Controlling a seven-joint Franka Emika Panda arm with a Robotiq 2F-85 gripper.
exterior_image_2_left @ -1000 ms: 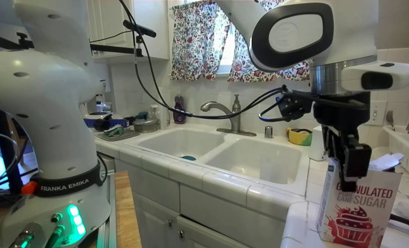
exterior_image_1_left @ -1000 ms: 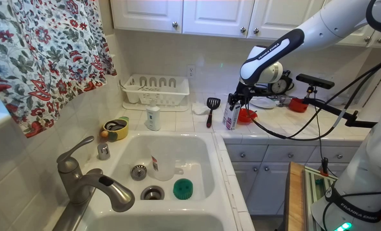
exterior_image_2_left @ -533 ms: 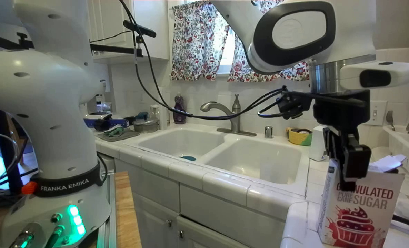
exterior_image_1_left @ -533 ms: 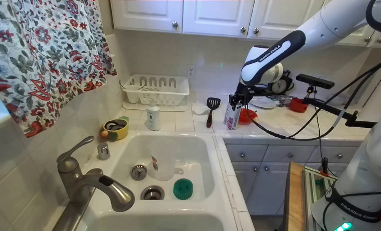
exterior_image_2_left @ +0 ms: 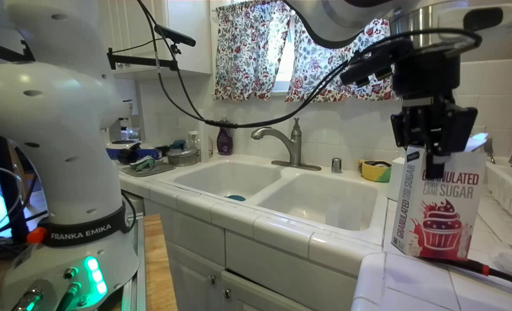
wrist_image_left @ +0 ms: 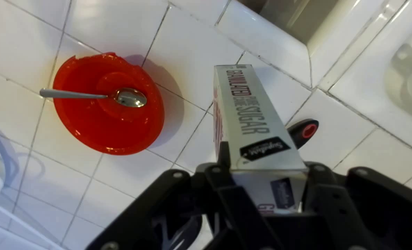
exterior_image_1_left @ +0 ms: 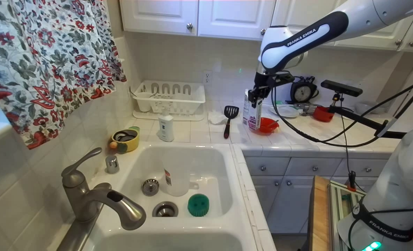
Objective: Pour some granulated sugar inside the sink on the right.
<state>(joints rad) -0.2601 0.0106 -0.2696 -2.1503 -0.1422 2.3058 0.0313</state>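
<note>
Left, in an exterior view: grey faucet (exterior_image_1_left: 100, 198) over the white double sink (exterior_image_1_left: 192, 224). Translucent jug (exterior_image_1_left: 177, 179) and green scrubber (exterior_image_1_left: 198, 205) in its far basin (exterior_image_1_left: 217, 184). Behind that, white bottle (exterior_image_1_left: 166, 128) upright on the tiled worktop (exterior_image_1_left: 201, 134). Next right, black spatula (exterior_image_1_left: 231, 112), lying flat.

Then the sugar carton (exterior_image_1_left: 253, 116), upright between spatula and red bowl (exterior_image_1_left: 266, 129), which has a spoon (wrist_image_left: 129, 97) in it. Jaws closed about the carton's upper part, gripping it. Spatula handle shows beneath its lower edge, so probably clear of the worktop. Pale flap, seemingly, at the top; open to pour or not, cannot tell.

Step, as I judge it: carton in hand, carry and pour not yet done. Next move calls for bringing it upright past spatula and bottle to above the right-hand basin (exterior_image_2_left: 312, 190), which I take to be that far one; only there tilt, opening foremost.
</note>
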